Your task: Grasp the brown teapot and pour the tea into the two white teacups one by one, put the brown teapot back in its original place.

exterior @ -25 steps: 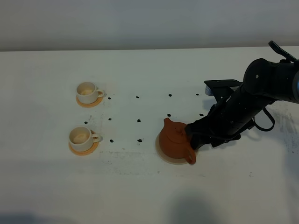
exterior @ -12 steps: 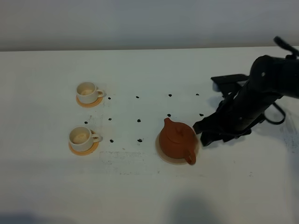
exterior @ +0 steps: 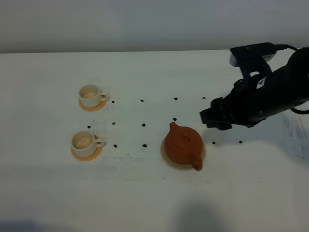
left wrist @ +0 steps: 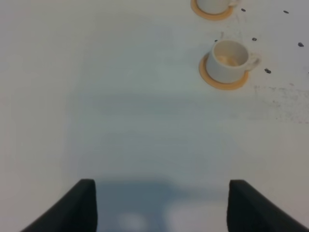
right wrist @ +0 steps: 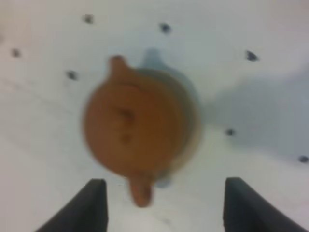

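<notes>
The brown teapot (exterior: 183, 144) stands upright on its original place, the pale beige disc (exterior: 167, 158), right of the table's middle. The two white teacups (exterior: 89, 95) (exterior: 83, 141) sit on orange-tan coasters at the left. My right gripper (exterior: 212, 118) hovers open, up and to the right of the teapot, touching nothing. Its wrist view is blurred: the teapot (right wrist: 133, 128) on the disc (right wrist: 194, 126) lies beyond the right gripper (right wrist: 164, 212), apart from both fingers. My left gripper (left wrist: 161, 208) is open over bare table, with the near teacup (left wrist: 229, 60) and the other teacup (left wrist: 212, 5) far ahead.
Several small black specks (exterior: 143, 125) dot the white table between the cups and the teapot. The table's far edge (exterior: 145, 51) meets a grey wall. The black right arm (exterior: 275, 92) hangs over the right side of the table.
My right gripper drew back from the teapot's side, moving right and upward. The teapot stays on its disc. The cups have not moved.
</notes>
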`<state>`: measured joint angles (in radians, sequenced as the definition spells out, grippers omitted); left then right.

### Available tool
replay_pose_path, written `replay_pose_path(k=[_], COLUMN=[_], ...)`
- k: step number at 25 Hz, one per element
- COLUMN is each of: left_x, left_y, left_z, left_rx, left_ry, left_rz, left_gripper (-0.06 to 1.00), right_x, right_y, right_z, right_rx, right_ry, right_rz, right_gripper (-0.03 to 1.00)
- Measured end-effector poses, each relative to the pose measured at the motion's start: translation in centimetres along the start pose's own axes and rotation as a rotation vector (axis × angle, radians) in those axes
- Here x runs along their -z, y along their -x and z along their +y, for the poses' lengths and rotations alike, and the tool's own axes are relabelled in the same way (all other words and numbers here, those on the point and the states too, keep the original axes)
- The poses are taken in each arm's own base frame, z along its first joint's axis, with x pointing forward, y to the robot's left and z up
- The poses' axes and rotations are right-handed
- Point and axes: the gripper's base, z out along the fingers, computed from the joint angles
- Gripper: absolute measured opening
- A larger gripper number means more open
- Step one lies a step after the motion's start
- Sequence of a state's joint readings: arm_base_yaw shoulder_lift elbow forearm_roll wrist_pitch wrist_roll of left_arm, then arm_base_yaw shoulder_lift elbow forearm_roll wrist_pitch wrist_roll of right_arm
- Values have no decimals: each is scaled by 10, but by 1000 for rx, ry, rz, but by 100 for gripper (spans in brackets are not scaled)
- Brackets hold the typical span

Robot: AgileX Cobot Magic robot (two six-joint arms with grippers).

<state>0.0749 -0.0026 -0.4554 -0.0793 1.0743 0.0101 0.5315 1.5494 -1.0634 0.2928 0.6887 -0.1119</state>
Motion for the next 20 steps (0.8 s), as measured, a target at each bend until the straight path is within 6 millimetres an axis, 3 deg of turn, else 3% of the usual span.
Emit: replay_pose_path(k=[6,12,20], left_x=[0,0,0], left_y=[0,0,0], left_z=[0,0,2], left_rx=[0,0,-10], left_ry=[0,0,19], left_rz=[0,0,0], left_gripper=[55,55,55], right_x=[-19,-59,-76], right_y=[-13,-23,-12], right_z=[33,27,26], right_rx=[41,20,19], right_ry=[21,-25,-56], right_rz=[17,135,195], right_gripper=[51,51,51])
